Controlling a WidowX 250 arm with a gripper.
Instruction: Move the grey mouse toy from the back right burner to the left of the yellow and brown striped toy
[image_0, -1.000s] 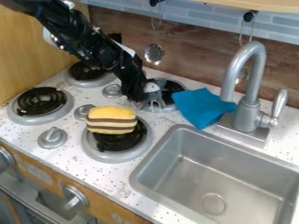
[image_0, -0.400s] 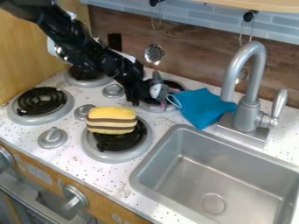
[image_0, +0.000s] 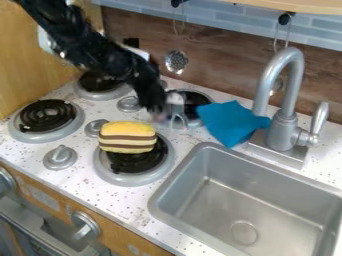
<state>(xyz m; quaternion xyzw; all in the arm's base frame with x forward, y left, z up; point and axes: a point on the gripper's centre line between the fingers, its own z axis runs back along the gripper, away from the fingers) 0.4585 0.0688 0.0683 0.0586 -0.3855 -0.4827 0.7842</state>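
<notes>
The gripper (image_0: 159, 102) hangs over the back of the stove, just left of the right rear burner, and is shut on a small grey toy (image_0: 176, 102). The toy sticks out to the gripper's right, above the burner's left part, with pale loops at its lower end; its outline is blurred. Below the gripper, a yellow-and-brown striped plush (image_0: 127, 137) lies on the back left part of the right front burner (image_0: 141, 160). A blue cloth (image_0: 231, 123) lies crumpled right of the toy, against the faucet's base.
The grey faucet (image_0: 283, 100) rises behind the metal sink (image_0: 155, 202) on the right. Two more burners are on the left, the front one (image_0: 47, 116) nearer the wooden side wall. Stove knobs (image_0: 60, 157) stand between the burners. A slotted utensil (image_0: 176, 62) hangs at the back.
Between the earlier frames the grey toy turned and shifted right; now it is turned back and a little left again, with the gripper. The plush and cloth have not moved.
</notes>
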